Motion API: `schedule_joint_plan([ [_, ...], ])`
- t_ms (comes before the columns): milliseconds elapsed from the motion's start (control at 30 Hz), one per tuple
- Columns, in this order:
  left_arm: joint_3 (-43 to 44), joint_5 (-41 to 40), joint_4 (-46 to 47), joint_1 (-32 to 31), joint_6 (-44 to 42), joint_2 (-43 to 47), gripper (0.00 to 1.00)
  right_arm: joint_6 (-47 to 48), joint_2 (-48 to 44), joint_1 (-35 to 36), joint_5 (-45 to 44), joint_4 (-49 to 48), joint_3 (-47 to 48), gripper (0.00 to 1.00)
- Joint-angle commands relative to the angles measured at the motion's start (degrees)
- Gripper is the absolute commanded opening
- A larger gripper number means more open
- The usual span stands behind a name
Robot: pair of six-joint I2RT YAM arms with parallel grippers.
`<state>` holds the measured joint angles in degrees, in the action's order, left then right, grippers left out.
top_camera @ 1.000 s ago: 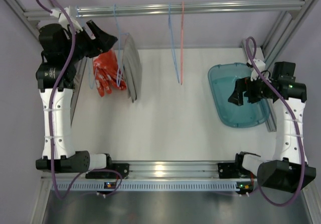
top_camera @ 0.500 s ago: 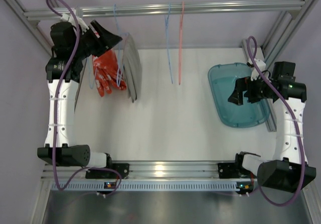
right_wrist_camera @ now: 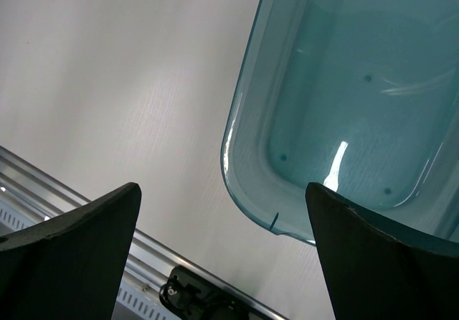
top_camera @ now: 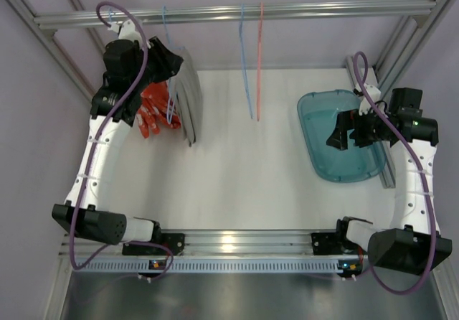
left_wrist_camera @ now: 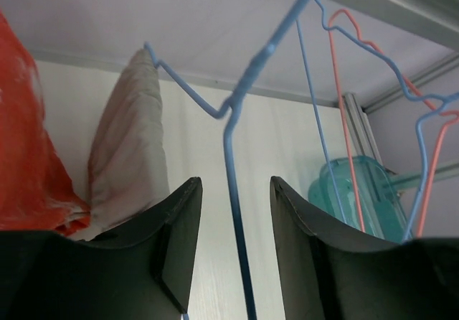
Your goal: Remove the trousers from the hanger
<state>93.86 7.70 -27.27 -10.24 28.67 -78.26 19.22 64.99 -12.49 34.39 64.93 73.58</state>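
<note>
Starting from the near side, the right gripper (right_wrist_camera: pixel 222 191) is seen with its jaws fully apart and nothing between them. It is held above the table (right_wrist_camera: pixel 107 69) and the near corner of the teal tub (right_wrist_camera: pixel 247 119), and it seems to take no part in the present step.

Farther back, the left gripper (left_wrist_camera: pixel 235 191) is raised towards the rail (top_camera: pixel 287 9). Its jaws are apart, and the thin wire of the blue hanger (left_wrist_camera: pixel 228 130) passes through the gap between them. No contact with either finger can be made out. The step in hand is judged to be the securing of this hanger, so that the garment can afterwards be drawn off. For the next move, the jaws would have to be brought together on the wire with care, because it is thin, hangs freely and could slip aside.

The grey trousers (left_wrist_camera: pixel 129 140) are carried on the shoulder of the same hanger. They lie beyond the jaws and to the left of the gap, not inside it, and are not touched. A red garment (left_wrist_camera: pixel 29 155) hangs just beside them, and an orange hanger (left_wrist_camera: pixel 344 119) is seen farthest away.
</note>
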Motion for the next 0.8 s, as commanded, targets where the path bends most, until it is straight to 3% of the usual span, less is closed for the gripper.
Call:
schedule_joint_plan([
  [0, 0.97, -5.76, 6.61, -0.92, -3.79, -1.72, 0.49, -0.24, -0.66, 0.19, -0.20, -1.91, 0.43, 0.99],
  [267, 2.37, -8.92, 9.69, -2.50, -8.80, -5.06, 0.46, 0.02, -1.18, 0.27, -0.55, -2.61, -0.98, 0.99],
  [433, 2.55, -10.69, 11.88, -3.47, -11.26, -5.68, 0.40, 0.02, -0.92, 0.19, -0.73, -2.96, -1.07, 0.99],
  [600, 2.11, -12.45, 14.43, -4.17, -13.54, -5.24, 0.22, -0.15, -1.01, 0.19, -0.47, -3.14, -1.60, 0.99],
  [700, 1.50, -11.93, 16.80, -4.26, -15.82, -4.27, 0.02, -0.06, -1.44, 0.27, -0.55, -3.31, -1.86, 0.99],
  [767, 1.58, -11.57, 17.95, -4.26, -16.45, -3.83, 0.00, -0.06, -1.80, 0.19, -0.38, -3.40, -2.13, 1.00],
])
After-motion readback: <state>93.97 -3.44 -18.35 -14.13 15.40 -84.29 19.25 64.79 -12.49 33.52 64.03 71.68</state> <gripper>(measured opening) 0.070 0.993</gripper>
